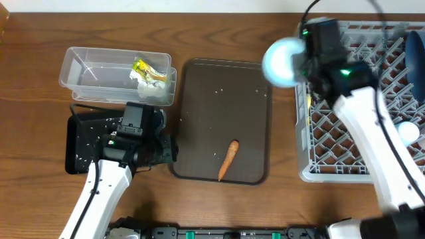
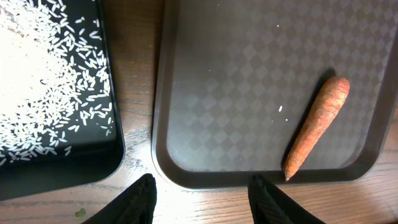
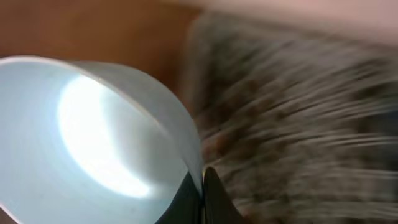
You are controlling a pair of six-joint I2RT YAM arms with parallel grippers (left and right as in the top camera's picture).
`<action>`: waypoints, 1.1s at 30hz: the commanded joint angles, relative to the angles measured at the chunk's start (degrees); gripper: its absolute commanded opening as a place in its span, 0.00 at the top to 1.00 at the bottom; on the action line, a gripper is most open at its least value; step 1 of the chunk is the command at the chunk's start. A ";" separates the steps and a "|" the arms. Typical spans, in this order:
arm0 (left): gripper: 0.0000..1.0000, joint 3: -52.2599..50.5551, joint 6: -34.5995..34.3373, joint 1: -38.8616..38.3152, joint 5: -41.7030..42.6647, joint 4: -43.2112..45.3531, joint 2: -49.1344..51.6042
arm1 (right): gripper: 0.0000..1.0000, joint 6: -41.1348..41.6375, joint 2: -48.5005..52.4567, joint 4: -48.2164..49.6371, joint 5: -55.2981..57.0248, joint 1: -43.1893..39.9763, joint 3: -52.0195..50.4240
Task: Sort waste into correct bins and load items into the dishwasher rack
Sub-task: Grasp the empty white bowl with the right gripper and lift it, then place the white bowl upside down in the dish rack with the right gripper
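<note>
1. Over the left edge of the dishwasher rack (image 1: 332, 172): small light-blue cup (image 1: 284, 62), pale and glossy, tipped on its side with its mouth towards the wrist camera, held off the table.
2. Right gripper (image 3: 200, 198): pinching the cup's rim, one finger inside and one outside. The white arm reaches up from the lower right across the rack.
3. Orange carrot (image 1: 228, 159): tapered, lying aslant near the front rim of the brown tray (image 1: 219, 99).
4. Left gripper (image 2: 205, 199): fingers spread and holding nothing, above the tray's left rim. Its arm lies over the black bin (image 1: 76, 143).
5. Rice grains (image 2: 37, 74): white, scattered in the black bin.
6. Clear tub (image 1: 86, 66): holds the yellow-green wrapper (image 1: 143, 68) and the white tissue (image 1: 153, 89).
</note>
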 commanded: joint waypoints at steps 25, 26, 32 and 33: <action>0.46 0.31 -0.17 0.24 -0.55 0.28 -0.20 | 0.99 -3.82 15.08 9.90 41.57 -17.38 0.22; 0.46 0.31 -0.17 0.24 -0.55 0.31 -0.20 | 0.99 -3.82 15.82 9.88 41.57 -17.38 0.20; 0.46 0.31 -0.20 0.24 -0.55 0.52 -0.20 | 0.99 -3.82 20.00 9.75 41.59 -17.38 0.17; 0.46 0.31 -0.20 0.24 -0.55 0.55 -0.20 | 0.99 -3.80 20.65 9.62 41.59 -17.38 0.17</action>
